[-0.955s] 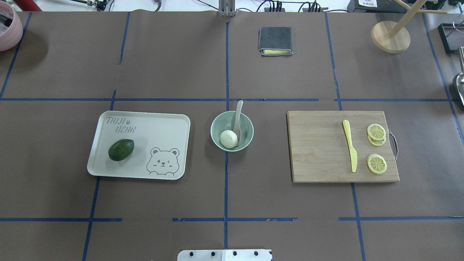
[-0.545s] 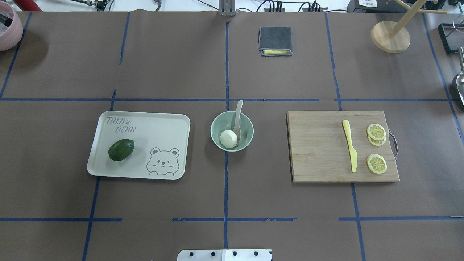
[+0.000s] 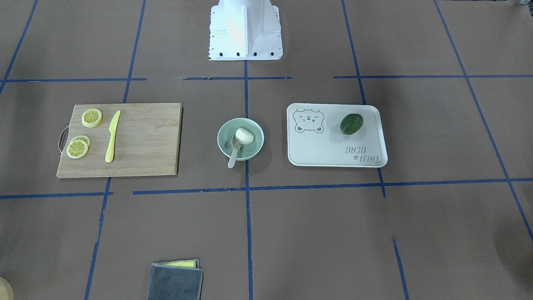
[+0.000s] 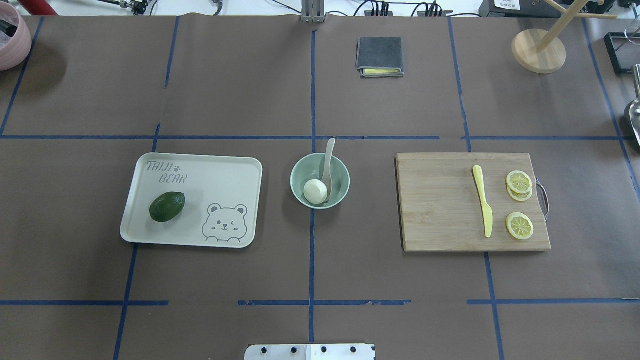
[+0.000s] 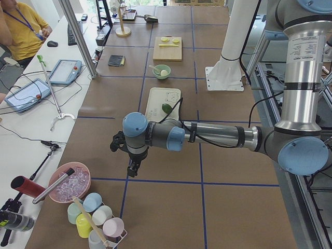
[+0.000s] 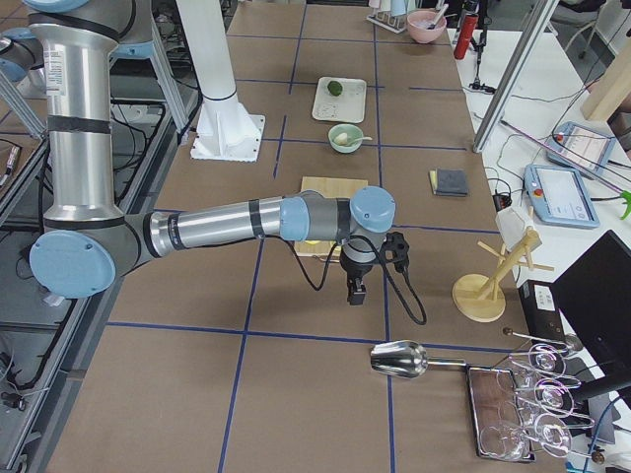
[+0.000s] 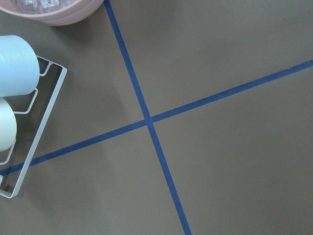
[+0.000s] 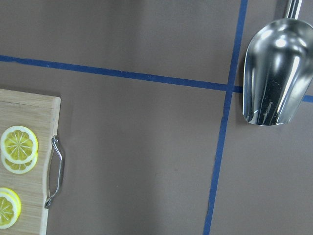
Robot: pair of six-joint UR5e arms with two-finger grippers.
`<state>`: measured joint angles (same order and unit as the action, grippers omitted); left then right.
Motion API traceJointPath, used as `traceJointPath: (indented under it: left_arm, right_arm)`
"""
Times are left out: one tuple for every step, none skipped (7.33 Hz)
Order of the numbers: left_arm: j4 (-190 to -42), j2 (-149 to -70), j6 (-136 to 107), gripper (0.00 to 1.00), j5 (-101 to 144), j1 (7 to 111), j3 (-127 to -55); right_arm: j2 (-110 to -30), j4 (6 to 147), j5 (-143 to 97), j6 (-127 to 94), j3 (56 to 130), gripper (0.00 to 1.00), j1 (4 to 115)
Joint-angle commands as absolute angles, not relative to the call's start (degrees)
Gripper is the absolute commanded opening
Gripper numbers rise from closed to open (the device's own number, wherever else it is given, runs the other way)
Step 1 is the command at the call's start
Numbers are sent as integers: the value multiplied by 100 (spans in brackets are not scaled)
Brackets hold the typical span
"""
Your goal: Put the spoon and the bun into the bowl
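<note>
No item on the table has moved since the earlier overhead frames: bowl, bun and spoon lie exactly as before. The bowl (image 4: 300, 170) stands at table centre, between the tray (image 4: 225, 175) on the left and the cutting board (image 4: 440, 210) on the right. The bun (image 4: 315, 191) lies inside the bowl on its near side. The spoon (image 4: 328, 160) rests with its scoop in the bowl, just beside the bun on the right, and its handle leans out over the far rim. The left arm (image 5: 218, 136) is at the left end of the table. Its forearm is level and its wrist is bent so that the left gripper (image 5: 133, 170) points straight down above the table covering, near the pink bowl (image 5: 70, 182) and the rack of cups (image 5: 98, 220). The right arm (image 6: 217, 225) takes the matching pose at the right end. Its forearm is level and the right gripper (image 6: 355, 294) points down between the cutting board's handle side and the metal scoop (image 8: 276, 81). Each gripper appears only in a side view, so it cannot be told whether its fingers are apart or together.
</note>
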<state>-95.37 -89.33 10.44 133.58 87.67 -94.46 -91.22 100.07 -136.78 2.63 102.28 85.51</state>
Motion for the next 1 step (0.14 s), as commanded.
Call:
traceJointPath:
  left_arm:
    - [-9554,-8973,1046,100,13359,8806,-9430]
  right_arm:
    - [-9106,10002,-13667,255,10152,100,8596]
